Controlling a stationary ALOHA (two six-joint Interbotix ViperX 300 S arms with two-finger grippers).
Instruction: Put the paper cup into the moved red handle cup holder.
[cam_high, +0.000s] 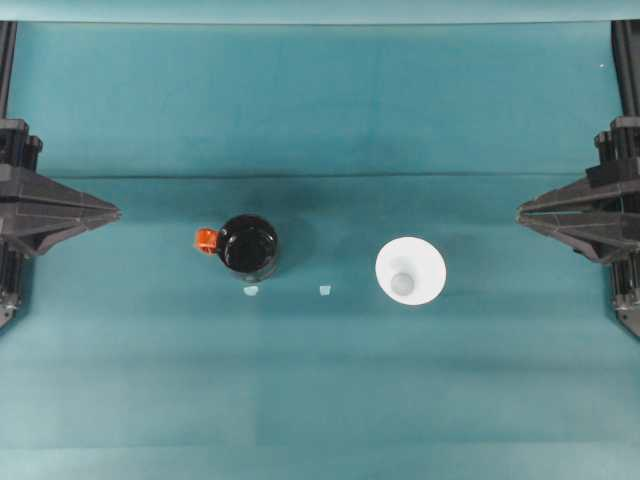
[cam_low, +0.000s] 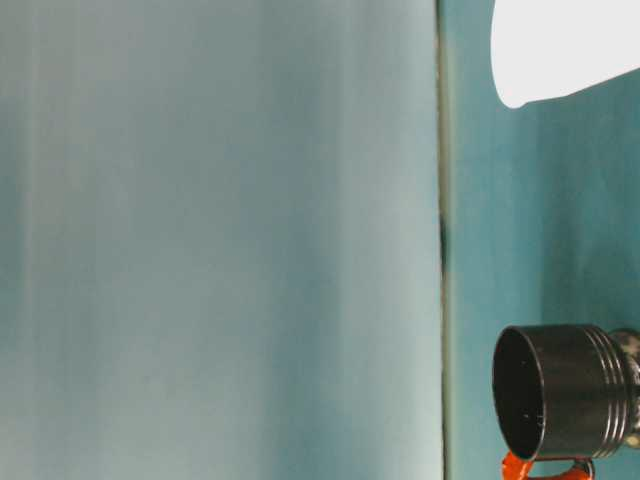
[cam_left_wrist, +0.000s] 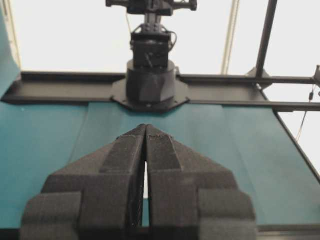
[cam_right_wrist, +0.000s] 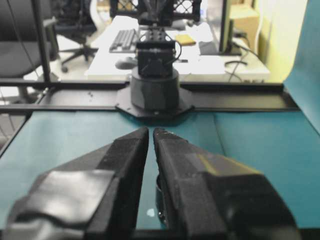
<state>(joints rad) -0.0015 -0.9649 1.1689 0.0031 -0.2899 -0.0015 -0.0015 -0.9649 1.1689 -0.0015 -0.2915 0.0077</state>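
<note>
Resting at the table's side edges, both arms sit well apart from the objects. The left gripper has its fingers pressed together with nothing between them, as its wrist view confirms, and the right gripper on the opposite side shows its fingers nearly touching, only a thin slit between them, also empty.

Moving inward from the left gripper, the red handle cup holder stands upright on the teal cloth, left of centre, its orange-red handle pointing left toward that arm. Two small pale tape marks lie just near of it. Inward from the right gripper, the paper cup stands upright right of centre, mouth up, clearly apart from the holder.

By my reading, nothing of the task is done yet: the cup is ungrasped and the holder empty. Left to do is everything: reaching, grasping the cup, carrying it left, and lowering it into the holder.
</note>
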